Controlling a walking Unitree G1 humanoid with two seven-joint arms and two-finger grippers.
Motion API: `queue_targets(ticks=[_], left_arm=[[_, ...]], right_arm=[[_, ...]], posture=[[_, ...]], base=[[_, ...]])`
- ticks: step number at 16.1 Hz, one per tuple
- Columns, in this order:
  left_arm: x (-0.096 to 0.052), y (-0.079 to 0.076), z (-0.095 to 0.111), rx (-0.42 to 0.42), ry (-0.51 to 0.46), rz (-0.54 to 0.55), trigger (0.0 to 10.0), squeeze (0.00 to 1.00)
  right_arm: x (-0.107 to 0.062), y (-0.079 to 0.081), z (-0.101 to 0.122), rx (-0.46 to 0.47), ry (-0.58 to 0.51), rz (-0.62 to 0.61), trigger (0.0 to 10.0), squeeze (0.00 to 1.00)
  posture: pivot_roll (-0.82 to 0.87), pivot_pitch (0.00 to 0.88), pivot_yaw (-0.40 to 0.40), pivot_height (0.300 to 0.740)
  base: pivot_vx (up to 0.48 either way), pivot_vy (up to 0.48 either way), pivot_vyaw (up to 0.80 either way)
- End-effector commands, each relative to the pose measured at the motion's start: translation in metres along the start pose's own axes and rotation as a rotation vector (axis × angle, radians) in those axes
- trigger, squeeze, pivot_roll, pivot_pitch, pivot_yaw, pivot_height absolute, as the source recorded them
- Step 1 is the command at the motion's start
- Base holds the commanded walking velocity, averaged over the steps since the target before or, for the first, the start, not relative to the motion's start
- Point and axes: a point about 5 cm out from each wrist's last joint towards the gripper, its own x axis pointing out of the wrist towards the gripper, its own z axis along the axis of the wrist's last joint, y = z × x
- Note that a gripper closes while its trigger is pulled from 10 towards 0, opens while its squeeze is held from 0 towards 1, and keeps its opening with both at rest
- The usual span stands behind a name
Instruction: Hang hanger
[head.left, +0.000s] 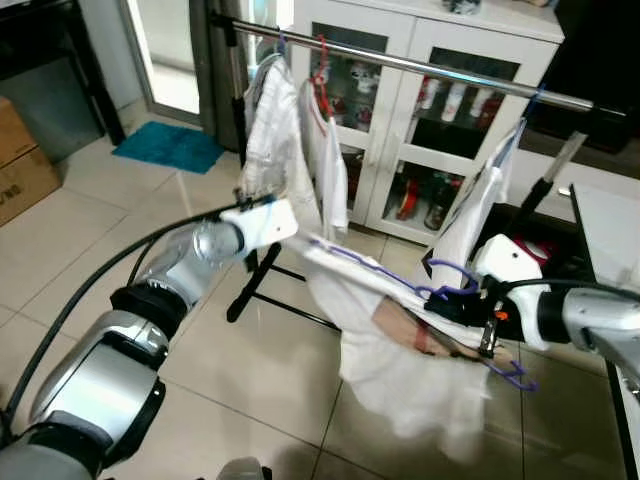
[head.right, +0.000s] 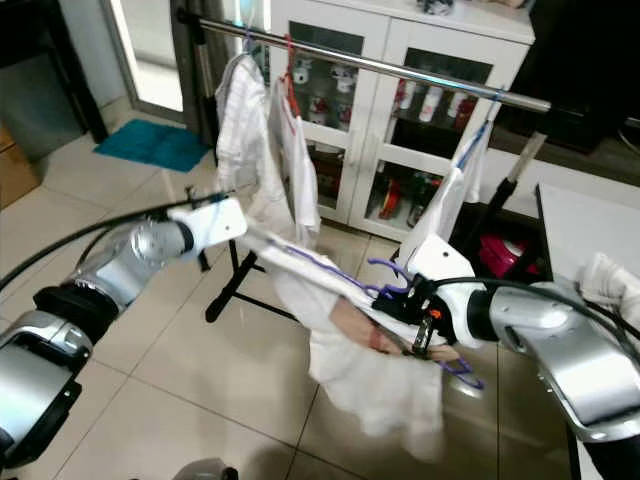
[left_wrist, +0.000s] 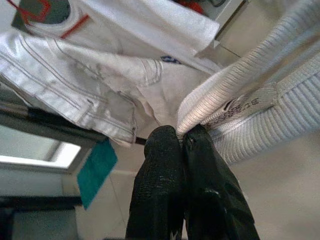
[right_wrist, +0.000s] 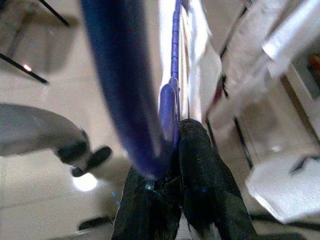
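Note:
A purple hanger (head.left: 380, 272) runs inside a white garment (head.left: 400, 380) that sags low over the floor in front of the clothes rail (head.left: 440, 72). My right gripper (head.left: 455, 305) is shut on the hanger near its hook; in the right wrist view the fingers (right_wrist: 200, 150) clamp the purple bar (right_wrist: 175, 60). My left gripper (head.left: 298, 238) holds the garment's far end stretched out to the left. In the left wrist view it (left_wrist: 180, 134) is shut on a ribbed white edge (left_wrist: 225, 95). Both sit well below the rail.
Two white shirts (head.left: 272, 140) hang at the rail's left end, one on a red hanger (head.left: 320, 80); another white garment (head.left: 478, 195) hangs at the right. The rack's black legs (head.left: 262, 290) cross the tiles. Behind stands a glass-door cabinet (head.left: 400, 150); a white table (head.left: 605, 230) is at right.

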Motion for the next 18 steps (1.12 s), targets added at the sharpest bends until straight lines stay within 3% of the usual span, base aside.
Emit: queue_targets(ticks=[1, 2, 4, 7, 9, 11, 12, 13, 14, 15, 16, 17, 18], left_arm=[[-0.009, 0.008, -0.032, -0.052, 0.128, 0.080, 0.0, 0.00], [-0.010, 0.004, -0.041, -0.088, 0.157, 0.101, 0.0, 0.00], [-0.012, 0.000, -0.048, -0.269, 0.130, 0.131, 0.0, 0.00], [-0.010, 0.001, -0.039, -0.592, -0.036, 0.168, 0.0, 0.00], [-0.005, -0.006, -0.018, -0.828, -0.211, 0.137, 0.0, 0.00], [-0.002, -0.015, -0.010, -0.835, -0.243, 0.093, 0.0, 0.00], [0.002, -0.029, 0.001, -0.810, -0.268, 0.026, 0.0, 0.00], [0.006, -0.045, 0.018, -0.758, -0.300, -0.054, 0.0, 0.00], [0.006, -0.058, 0.039, -0.678, -0.378, -0.144, 0.0, 0.00], [0.004, -0.062, 0.048, -0.646, -0.415, -0.176, 0.0, 0.00], [-0.004, -0.072, 0.071, -0.593, -0.518, -0.306, 0.0, 0.00], [-0.012, -0.077, 0.082, -0.550, -0.563, -0.382, 0.0, 0.00], [-0.015, -0.077, 0.083, -0.540, -0.568, -0.389, 0.0, 0.00]], right_arm=[[-0.014, -0.005, 0.000, 0.029, -0.010, -0.014, 0.0, 0.00], [-0.017, -0.007, 0.004, 0.047, -0.064, -0.015, 0.0, 0.00], [-0.019, -0.011, 0.006, 0.105, -0.132, -0.053, 0.0, 0.00], [-0.012, -0.020, 0.004, 0.200, -0.187, -0.178, 0.0, 0.00], [0.005, -0.031, 0.007, 0.384, -0.309, -0.350, 0.0, 0.00], [0.011, -0.034, 0.012, 0.452, -0.387, -0.396, 0.0, 0.00], [0.019, -0.037, 0.021, 0.535, -0.510, -0.455, 0.0, 0.00], [0.029, -0.040, 0.032, 0.614, -0.635, -0.541, 0.0, 0.00], [0.043, -0.036, 0.036, 0.649, -0.659, -0.575, 0.0, 0.00], [0.048, -0.034, 0.037, 0.648, -0.650, -0.576, 0.0, 0.00], [0.064, -0.029, 0.033, 0.566, -0.531, -0.577, 0.0, 0.00], [0.074, -0.028, 0.025, 0.484, -0.412, -0.619, 0.0, 0.00], [0.076, -0.030, 0.023, 0.479, -0.397, -0.646, 0.0, 0.00]], posture=[[-0.02, 0.000, -0.036, 0.740], [-0.02, 0.000, -0.034, 0.740], [-0.02, 0.000, -0.032, 0.740], [-0.02, 0.000, -0.031, 0.740], [-0.01, 0.000, -0.033, 0.740], [-0.01, 0.000, -0.034, 0.740], [-0.01, 0.000, -0.037, 0.740], [-0.01, 0.000, -0.037, 0.740], [-0.02, 0.000, -0.036, 0.740], [-0.02, 0.000, -0.034, 0.740], [-0.02, 0.000, -0.034, 0.740], [-0.03, 0.000, -0.023, 0.740], [-0.03, 0.000, -0.022, 0.740]], base=[[0.000, 0.000, 0.00], [0.000, 0.000, 0.00], [0.000, 0.000, 0.00], [0.000, 0.000, 0.00], [0.000, 0.000, 0.00], [0.000, 0.000, 0.00], [0.000, 0.000, 0.00], [0.000, 0.000, 0.00], [0.000, 0.000, 0.00], [0.000, 0.000, 0.00], [0.000, 0.000, 0.00], [0.000, 0.000, 0.00], [0.000, 0.000, 0.00]])
